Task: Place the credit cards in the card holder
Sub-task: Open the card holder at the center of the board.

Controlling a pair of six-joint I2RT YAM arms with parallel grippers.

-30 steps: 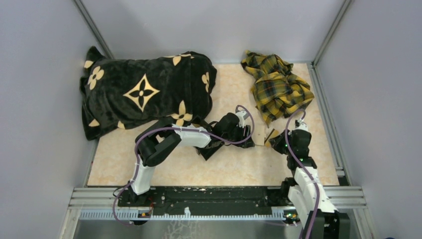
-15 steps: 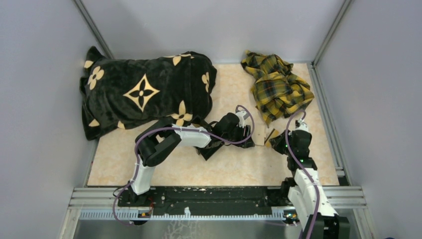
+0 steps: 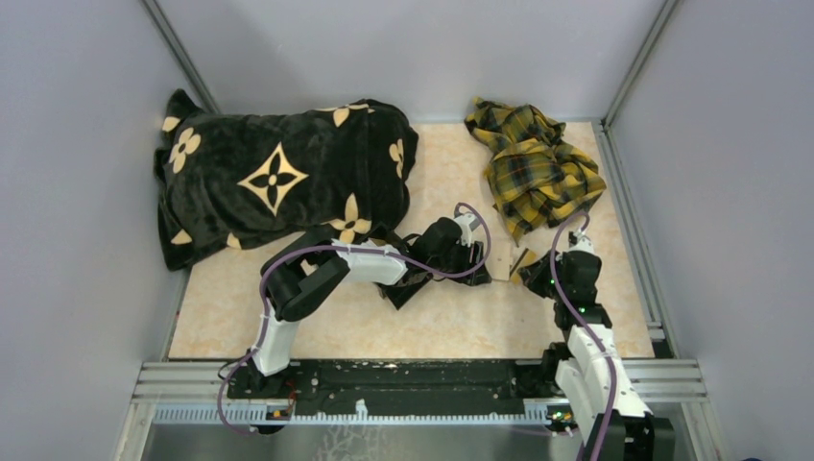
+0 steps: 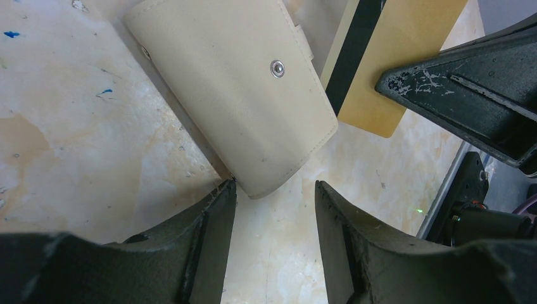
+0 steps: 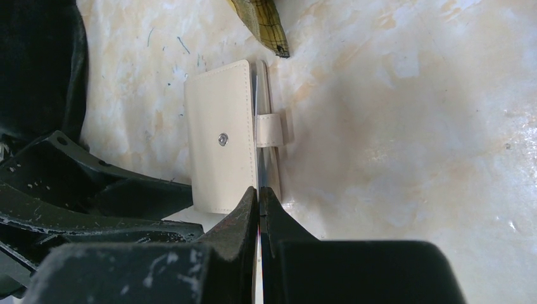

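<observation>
2 roles: left fingers, apart, bracket the card holder, likely steadying it; right fingers clamp a credit card.

Soft, even light; overhead view sharp
The table shows pale glare in the right wrist view; dark fingers close to both wrist lenses look slightly soft.

We see a black blanket with tan flower motifs heaped at the far left of the table. A crumpled yellow plaid cloth lies far right.
</observation>
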